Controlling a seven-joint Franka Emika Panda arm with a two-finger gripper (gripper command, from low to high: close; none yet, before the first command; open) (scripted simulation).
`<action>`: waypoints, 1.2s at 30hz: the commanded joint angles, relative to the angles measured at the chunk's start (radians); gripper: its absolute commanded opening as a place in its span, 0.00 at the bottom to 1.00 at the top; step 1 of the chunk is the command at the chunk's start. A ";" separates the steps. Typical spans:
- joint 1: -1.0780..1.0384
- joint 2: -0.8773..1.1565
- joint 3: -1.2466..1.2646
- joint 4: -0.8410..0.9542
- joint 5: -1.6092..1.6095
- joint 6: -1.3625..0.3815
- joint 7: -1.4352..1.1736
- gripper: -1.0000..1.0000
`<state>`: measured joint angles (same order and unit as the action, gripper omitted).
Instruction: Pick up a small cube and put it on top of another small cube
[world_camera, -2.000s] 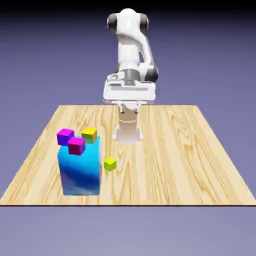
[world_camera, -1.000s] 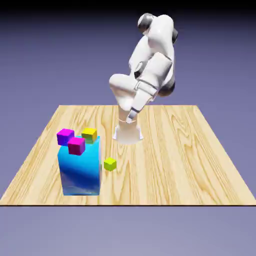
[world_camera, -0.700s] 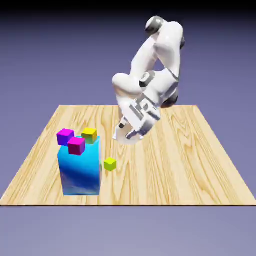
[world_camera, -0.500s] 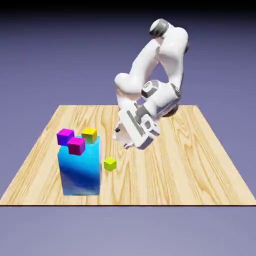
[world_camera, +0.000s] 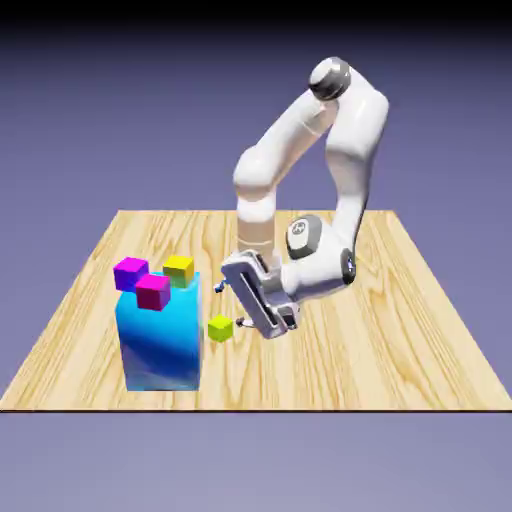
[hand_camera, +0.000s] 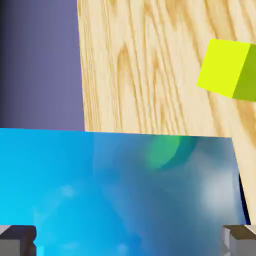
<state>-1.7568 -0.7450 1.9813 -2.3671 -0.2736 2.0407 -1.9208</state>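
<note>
Exterior view: the white robot arm's open, empty jaws (world_camera: 230, 305) have swung down beside the small lime-green cube (world_camera: 220, 328) on the wooden worktop (world_camera: 380, 340), lower centre-left, probably readying a grasp.

In my exterior view, the tabletop (world_camera: 370, 330) is brightly and evenly lit; the backdrop darkens to black along the top. Glossy highlights mark the blue block (world_camera: 160, 345). In my hand view, its surface carries blurry reflections, a pale glare patch and a greenish smear.
</note>
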 joint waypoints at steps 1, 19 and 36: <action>-0.029 -0.003 0.032 0.007 -0.004 -0.016 -0.044 0.50; -0.549 -0.054 0.615 0.138 -0.085 -0.309 -0.826 0.50; -0.366 0.147 0.427 0.210 -0.168 -0.465 -0.830 0.00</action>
<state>-2.1231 -0.5977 2.4086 -2.1569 -0.4439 1.5763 -2.7509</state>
